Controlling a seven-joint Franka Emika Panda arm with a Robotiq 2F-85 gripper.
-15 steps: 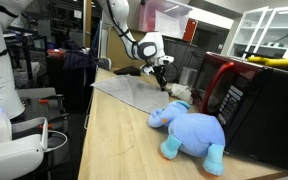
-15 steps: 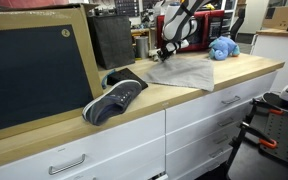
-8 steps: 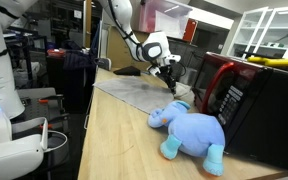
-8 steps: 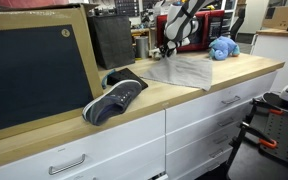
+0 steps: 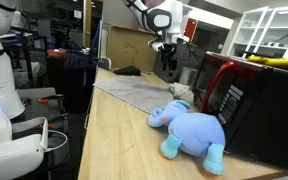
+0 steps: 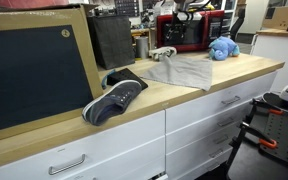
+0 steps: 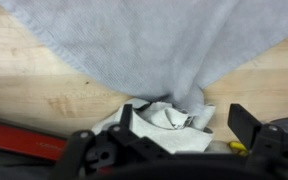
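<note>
fingers point(image 5: 168, 66) hang well above the tabletop point(image 5: 114, 140), spread wide and holding nothing. in the wrist view the two tips stand far apart at the lower edge, with no thing caught between them. straight below lies a crumpled white rag point(image 7: 166, 118) on the wood. it touches the narrow end of a grey cloth point(image 7: 144, 40), which spreads out flat away from it. in both exterior views the rag sits at the end of the cloth, nearest a red-and-black microwave point(image 5: 234, 90) that stands at the back of the tabletop. a blue plush point(image 5: 191, 130) stands on its feet near the rag, close by the microwave and just off the cloth's edge. further along the tabletop, well apart from the cloth, a dark shoe point(image 6: 114, 98) lies on its side beside a framed black board point(image 6: 34, 70). in that exterior view the fingers show in front of the microwave. the wrist view also shows a red strip at the lower left, too blurred to name.
</note>
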